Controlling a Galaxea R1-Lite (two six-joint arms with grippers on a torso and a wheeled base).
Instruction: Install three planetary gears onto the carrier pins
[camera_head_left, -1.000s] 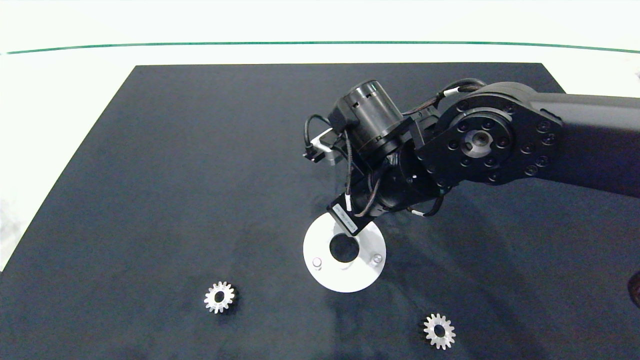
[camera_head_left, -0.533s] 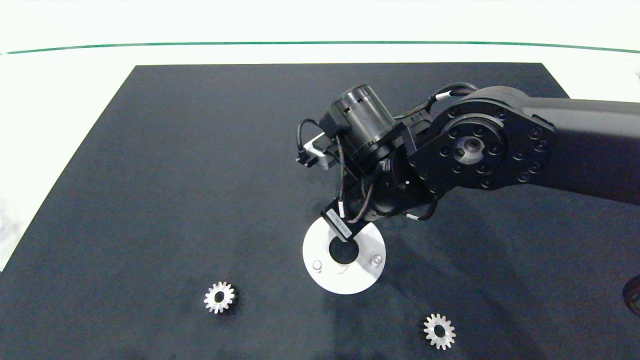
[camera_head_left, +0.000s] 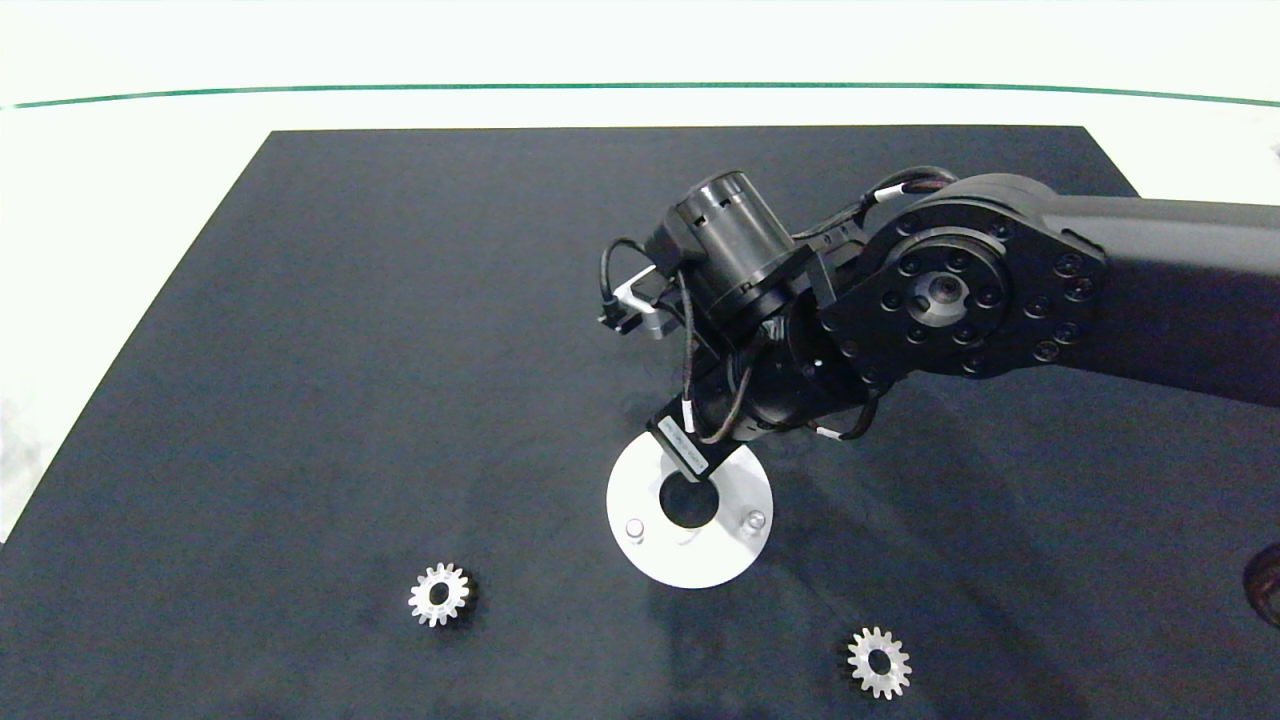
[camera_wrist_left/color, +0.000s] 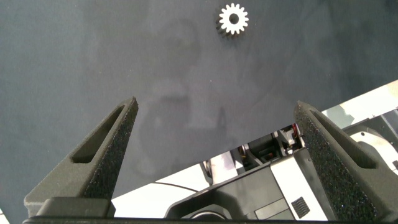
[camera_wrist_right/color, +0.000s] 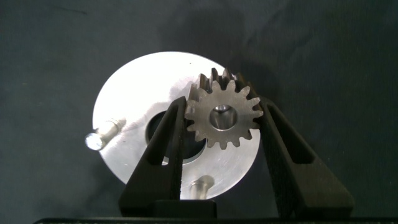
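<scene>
I see my right gripper (camera_wrist_right/color: 222, 121) clamping a gear (camera_wrist_right/color: 222, 117) over the white disc (camera_head_left: 690, 555) at centre frame, maybe on a peg. Left gripper (camera_wrist_left/color: 217, 143) is parked, fingers apart

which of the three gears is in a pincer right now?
The gear clamped in the right pincer above the white carrier disc; the other two lie loose on the black mat.

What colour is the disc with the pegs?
White to silvery disc; clearest in the right wrist view.
</scene>
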